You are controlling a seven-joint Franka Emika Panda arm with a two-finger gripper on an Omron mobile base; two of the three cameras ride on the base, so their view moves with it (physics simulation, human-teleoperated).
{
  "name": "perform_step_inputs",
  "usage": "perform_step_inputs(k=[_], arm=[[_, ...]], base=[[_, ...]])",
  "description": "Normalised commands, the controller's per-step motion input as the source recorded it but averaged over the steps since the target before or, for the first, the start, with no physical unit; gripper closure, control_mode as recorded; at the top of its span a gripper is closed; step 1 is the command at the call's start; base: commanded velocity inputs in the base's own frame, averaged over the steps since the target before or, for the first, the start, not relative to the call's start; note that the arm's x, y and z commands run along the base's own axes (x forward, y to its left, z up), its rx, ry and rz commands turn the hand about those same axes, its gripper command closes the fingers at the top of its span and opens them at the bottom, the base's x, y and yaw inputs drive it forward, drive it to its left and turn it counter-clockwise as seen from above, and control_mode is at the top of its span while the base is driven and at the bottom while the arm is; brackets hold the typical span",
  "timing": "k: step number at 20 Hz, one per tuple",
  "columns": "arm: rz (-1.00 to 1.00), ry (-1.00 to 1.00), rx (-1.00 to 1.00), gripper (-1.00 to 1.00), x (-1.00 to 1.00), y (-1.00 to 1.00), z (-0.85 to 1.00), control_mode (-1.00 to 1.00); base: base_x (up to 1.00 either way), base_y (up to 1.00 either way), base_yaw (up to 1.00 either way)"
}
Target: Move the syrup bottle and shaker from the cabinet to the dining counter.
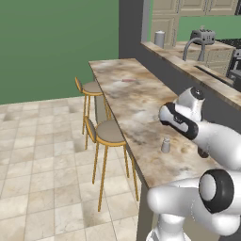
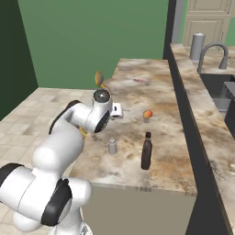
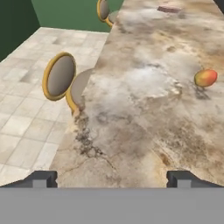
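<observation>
Both the syrup bottle (image 2: pixel 146 151) and the shaker (image 2: pixel 112 146) stand upright, slightly apart, at the lower centre of the table (image 2: pixel 151 98), while the gripper (image 3: pixel 111 178) hovers empty, jaws wide. A low swing of the arm could topple either, sending the shaker off the near edge.

The shaker (image 2: pixel 112 146) stands left of the syrup bottle (image 2: pixel 146 151) on the dining counter (image 2: pixel 137 105).

Dark brown syrup bottle (image 2: pixel 146 153); grey shaker (image 2: pixel 112 146).
</observation>
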Motion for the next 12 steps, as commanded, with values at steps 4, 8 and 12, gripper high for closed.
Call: perform_step_inputs(k=[4,8,12], arm=[[0.00,0.22,0.00,-1.00,-0.42,0.00,0.79,-1.00],[0.00,0.04,0.00,-1.00,-0.88,0.00,0.32,-1.00],[0.00,0.00,0.00,-1.00,-1.00,0.00,0.14,-1.00]], base=[[0.00,0.00,0.00],[0.00,0.00,0.00],[0.00,0.00,0.00]])
